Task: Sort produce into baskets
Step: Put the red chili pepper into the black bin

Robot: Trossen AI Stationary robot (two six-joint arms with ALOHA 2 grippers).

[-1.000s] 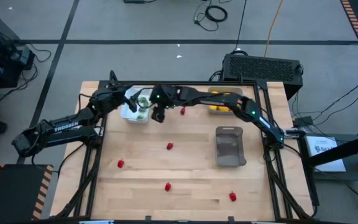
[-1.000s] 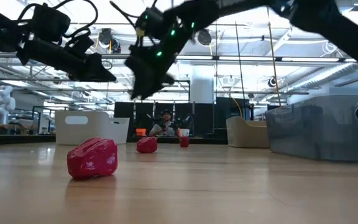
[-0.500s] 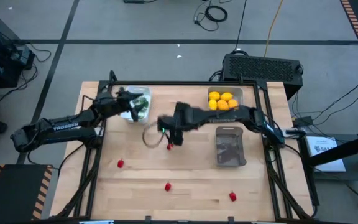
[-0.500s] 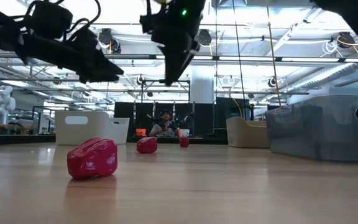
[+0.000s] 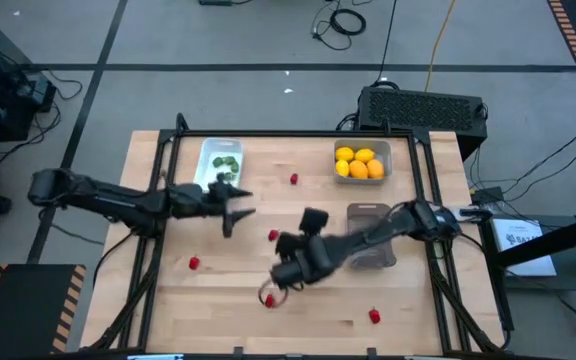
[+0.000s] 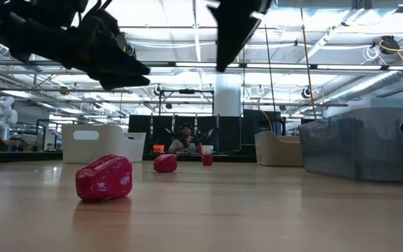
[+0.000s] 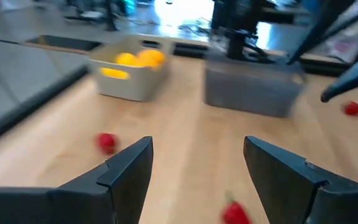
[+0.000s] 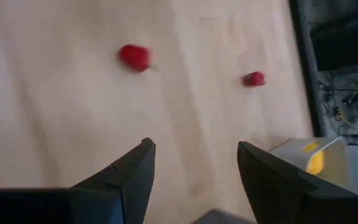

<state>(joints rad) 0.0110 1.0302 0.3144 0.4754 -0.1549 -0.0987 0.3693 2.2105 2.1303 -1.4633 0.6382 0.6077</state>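
Red berry pieces lie loose on the wooden table [image 5: 408, 300]: one far [image 5: 294, 180], one mid-table [image 5: 273, 236], and three nearer at the left [image 5: 194, 264], the middle [image 5: 268, 299] and the right [image 5: 374, 316]. The white basket [image 5: 205, 166] holds green pieces [image 5: 225, 164]. Yellow lemons [image 5: 359, 163] sit in the pale basket [image 5: 360, 178]. The dark grey basket [image 5: 370, 238] stands at the right. My left gripper [image 5: 238, 214] [image 7: 197, 174] hovers open, left of the mid-table berry. My right gripper [image 5: 273, 285] [image 8: 194, 180] hovers open just beside the mid-table berry, nothing between its fingers.
A black frame [image 5: 298, 134] runs along the table's far edge and down both sides. In the low view, berries [image 6: 104, 178] [image 6: 164, 162] lie in front of the baskets [image 6: 103, 143] [image 6: 362, 143]. Bare wood lies between the berries.
Both grippers have left the white basket at the far left. My left gripper has swung toward the near edge to mid-table. My right gripper has travelled farther toward the near edge, to beside the mid-table berry, and has turned. Both stay open. No produce has moved.
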